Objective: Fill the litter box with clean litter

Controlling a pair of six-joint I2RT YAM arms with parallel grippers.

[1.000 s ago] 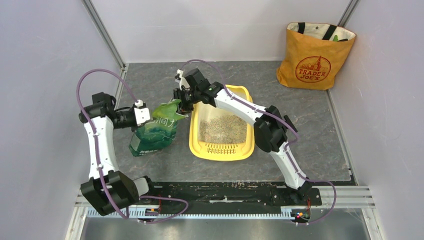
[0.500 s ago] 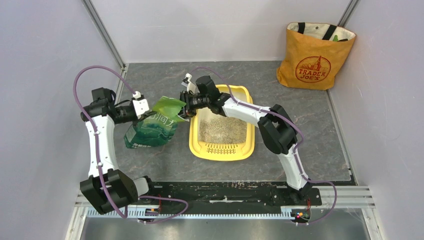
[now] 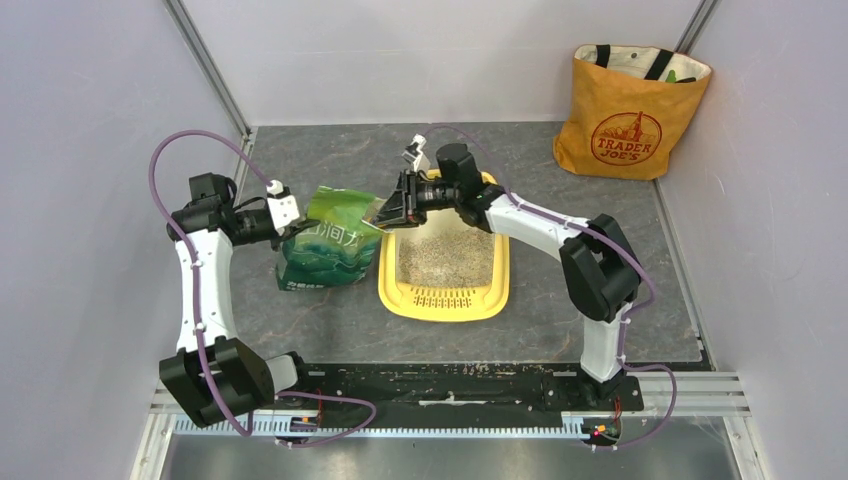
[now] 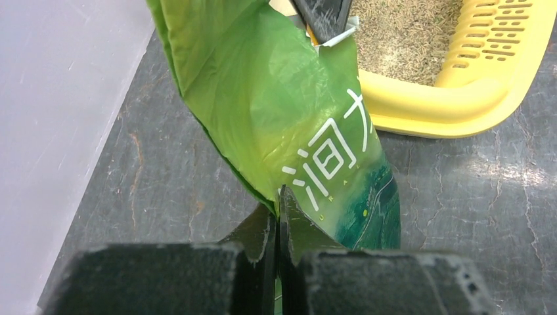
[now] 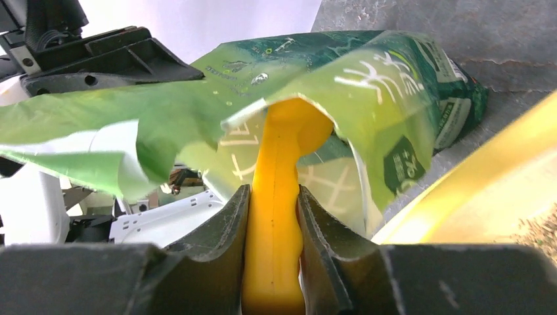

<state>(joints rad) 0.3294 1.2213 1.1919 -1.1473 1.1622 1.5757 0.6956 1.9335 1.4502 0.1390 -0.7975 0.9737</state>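
The yellow litter box lies mid-table with grey-beige litter over its floor, and it shows again in the left wrist view. A crinkly green litter bag leans just left of it, mouth toward the box. My left gripper is shut on the bag's left edge, the jaws pinching the film. My right gripper is shut on the handle of an orange-yellow scoop. The scoop's front end reaches into the bag's torn mouth and is hidden there.
An orange tote bag stands at the back right corner. Pale walls close in on the left, back and right. A metal rail with the arm bases runs along the near edge. The left arm's body sits to the left of the bag.
My right arm moved slightly right and up and turned its gripper, with the scoop in the bag's mouth. The bag shifted right and tipped toward the litter box. The left gripper kept its pinch.
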